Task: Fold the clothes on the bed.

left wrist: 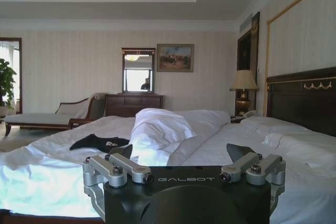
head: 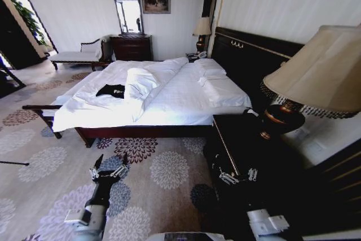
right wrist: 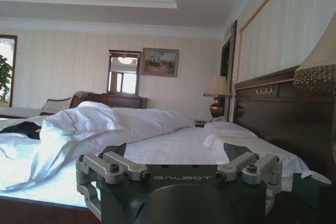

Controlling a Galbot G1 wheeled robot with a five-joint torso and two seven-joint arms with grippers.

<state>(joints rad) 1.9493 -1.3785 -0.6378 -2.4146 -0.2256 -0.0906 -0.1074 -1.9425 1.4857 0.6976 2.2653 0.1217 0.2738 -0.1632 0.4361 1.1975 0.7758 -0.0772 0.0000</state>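
Observation:
The clothes [head: 111,91], a black T-shirt with white lettering, lie crumpled on the bed [head: 169,103] near its left side, beside a bunched fold of white duvet. In the left wrist view the clothes [left wrist: 100,142] show dark on the white sheet, and in the right wrist view the clothes [right wrist: 21,128] sit at the edge. My left gripper [head: 109,169] hangs open over the carpet, well short of the bed. My right gripper [head: 237,176] is open too, low in front of the dark nightstand. Both hold nothing.
A dark nightstand [head: 240,139] with a large shaded lamp [head: 313,77] stands close on my right. White pillows [head: 217,86] lie by the tall headboard [head: 254,55]. A chaise [head: 76,56], dresser [head: 131,46] and mirror stand at the far wall. Patterned carpet [head: 152,179] lies between me and the bed.

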